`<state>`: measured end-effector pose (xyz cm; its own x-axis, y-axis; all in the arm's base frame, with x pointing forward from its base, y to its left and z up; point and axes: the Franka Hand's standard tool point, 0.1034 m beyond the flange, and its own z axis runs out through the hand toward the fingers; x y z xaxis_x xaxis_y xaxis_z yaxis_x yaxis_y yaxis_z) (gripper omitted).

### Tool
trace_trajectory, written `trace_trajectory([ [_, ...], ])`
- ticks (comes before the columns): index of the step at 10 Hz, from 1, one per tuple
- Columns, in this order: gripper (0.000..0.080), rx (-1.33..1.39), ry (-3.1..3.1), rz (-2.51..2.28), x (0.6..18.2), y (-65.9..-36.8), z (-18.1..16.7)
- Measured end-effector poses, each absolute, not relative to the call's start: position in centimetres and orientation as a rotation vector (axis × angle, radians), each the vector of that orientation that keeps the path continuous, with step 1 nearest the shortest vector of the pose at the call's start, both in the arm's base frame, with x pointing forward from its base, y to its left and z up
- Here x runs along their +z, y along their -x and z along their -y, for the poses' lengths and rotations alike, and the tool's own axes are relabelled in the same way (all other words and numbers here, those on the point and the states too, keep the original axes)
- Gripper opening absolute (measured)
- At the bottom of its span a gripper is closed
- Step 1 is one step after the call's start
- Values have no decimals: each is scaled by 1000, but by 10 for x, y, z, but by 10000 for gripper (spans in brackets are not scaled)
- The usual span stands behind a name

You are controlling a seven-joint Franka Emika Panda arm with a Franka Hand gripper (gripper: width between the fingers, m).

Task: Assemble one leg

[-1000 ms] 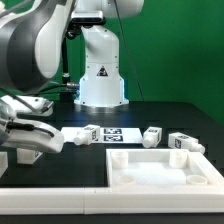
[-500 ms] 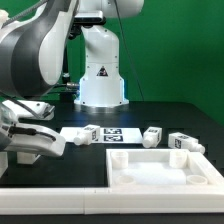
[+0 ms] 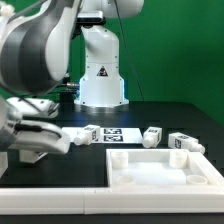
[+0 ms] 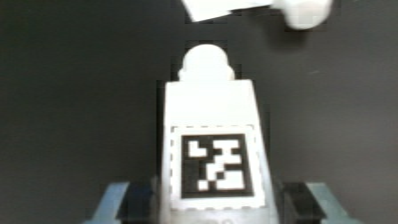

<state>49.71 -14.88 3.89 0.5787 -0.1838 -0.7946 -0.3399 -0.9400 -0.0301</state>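
In the wrist view a white oblong leg (image 4: 217,130) with a black-and-white tag lies on the black table between my fingers. My gripper (image 4: 217,203) is closed on the leg's near end. In the exterior view the gripper (image 3: 22,148) is low at the left, and the leg under it is partly hidden by the hand. Three more legs lie in a row: one (image 3: 90,132) by the marker board, one (image 3: 152,135) and one (image 3: 186,142) to the exterior view's right.
The large white tray-like piece (image 3: 150,176) with a raised rim lies at the front right. The marker board (image 3: 120,133) lies behind it. Another white part (image 4: 267,10) shows beyond the leg's tip. The robot's base (image 3: 101,70) stands at the back.
The arm and hand have shifted slightly toward the exterior view's right. The loose legs and the tray have not moved.
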Motion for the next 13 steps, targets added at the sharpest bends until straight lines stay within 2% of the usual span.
trace_trajectory([
  [2,284,1213,2666,-453,87,-525,117],
  [3,284,1167,2696,-460,91,-532,117],
  [4,284,1113,2725,-482,85,-535,125],
  [7,285,811,2866,-492,86,-553,121],
  [8,285,716,2924,-479,100,-566,96],
  [10,285,411,3013,-386,144,-608,35],
  [11,285,266,3011,-423,159,-614,28],
  [12,285,232,2983,-512,166,-601,34],
  [13,285,76,3002,-519,165,-609,38],
])
